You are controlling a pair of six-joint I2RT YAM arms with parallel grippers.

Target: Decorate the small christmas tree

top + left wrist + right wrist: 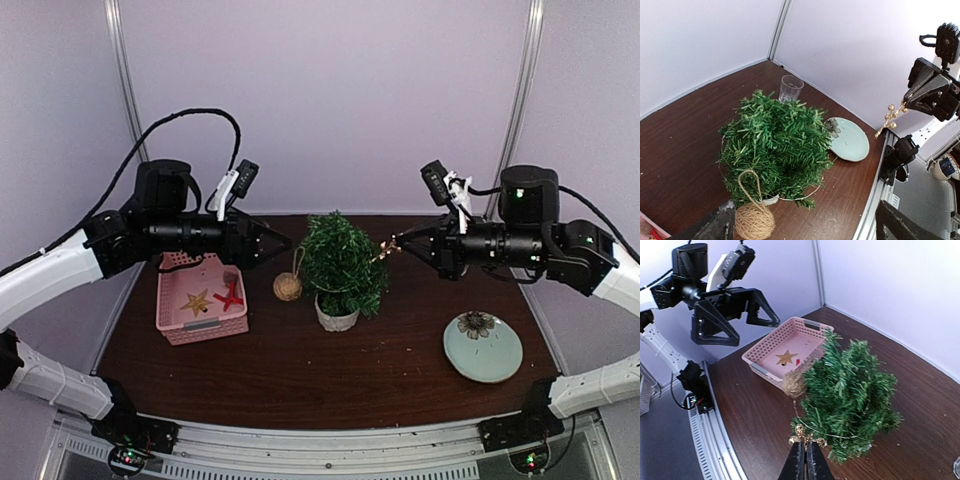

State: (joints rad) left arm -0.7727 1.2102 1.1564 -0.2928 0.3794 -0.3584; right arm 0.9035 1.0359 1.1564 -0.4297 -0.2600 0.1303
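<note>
Nearest the front edge of the dark brown wooden table [300, 385], toward its right side, lies a pale green round ceramic plate [492, 358] with a small dark flower-like piece on its far part. Toward the left edge stands a pink perforated plastic basket [205, 331] holding a yellow star [195, 300] and a red star-shaped ornament [230, 296]. About the middle of the table stands the small bushy dark-green christmas tree [342, 262] in its little round white pot [337, 319]. It is upright, its long axis vertical and its tip pointing straight up. Just left of the pot is a tan twine ball [287, 288] whose loop reaches up to the tree's left foliage; whether it hangs or rests on the table I cannot tell. The tree sits between the two grippers, both raised at about the height of its upper half. The left gripper [283, 243] hovers left of the tree over the basket's far right corner, jaws spread wide and holding nothing. The right gripper [396, 245] is clenched on a small gold beaded sprig [383, 250], whose tip is at the tree's right foliage. To the right of the tree, toward the far edge, stands a clear drinking glass [790, 88].
</note>
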